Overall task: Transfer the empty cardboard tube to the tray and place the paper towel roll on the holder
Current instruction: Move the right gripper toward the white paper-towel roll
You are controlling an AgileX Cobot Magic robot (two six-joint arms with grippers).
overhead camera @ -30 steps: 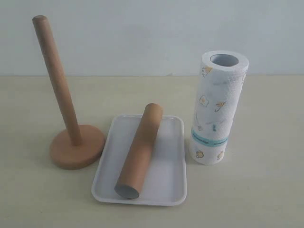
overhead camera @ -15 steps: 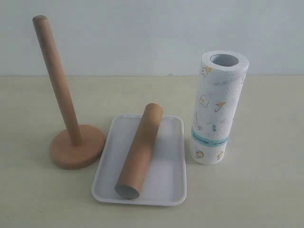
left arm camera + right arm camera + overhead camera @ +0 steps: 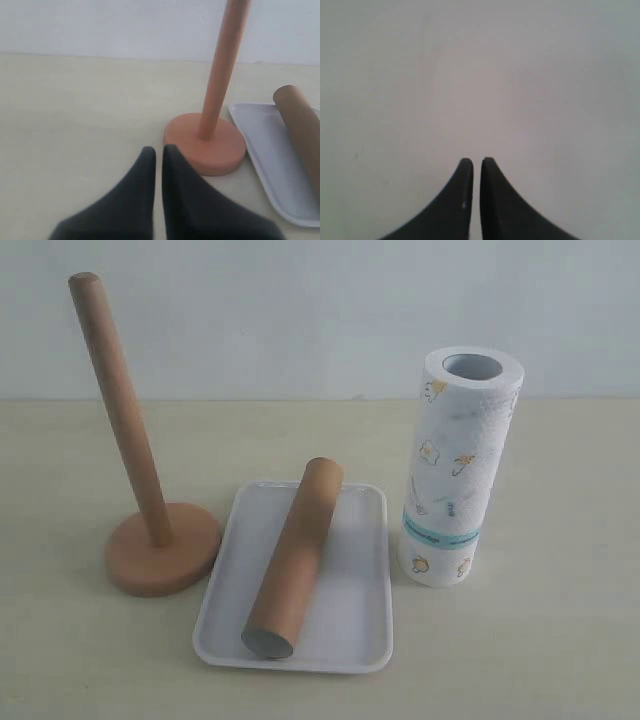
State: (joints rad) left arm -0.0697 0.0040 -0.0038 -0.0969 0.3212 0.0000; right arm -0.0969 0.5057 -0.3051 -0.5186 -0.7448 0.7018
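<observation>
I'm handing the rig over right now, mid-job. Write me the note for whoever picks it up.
Left gripper: jaws shut, holding nothing, with the holder just ahead of it.
Right gripper: jaws shut, holding nothing, facing a blank pale surface. Neither gripper shows in the exterior view.
Things: the cardboard tube lies lengthwise in the tray. The holder stands left of the tray, its rod bare. The paper towel roll stands upright on the table, right of the tray.
Done: tube in the tray.
Left: pick up the roll and slide it onto the holder's rod.
</observation>
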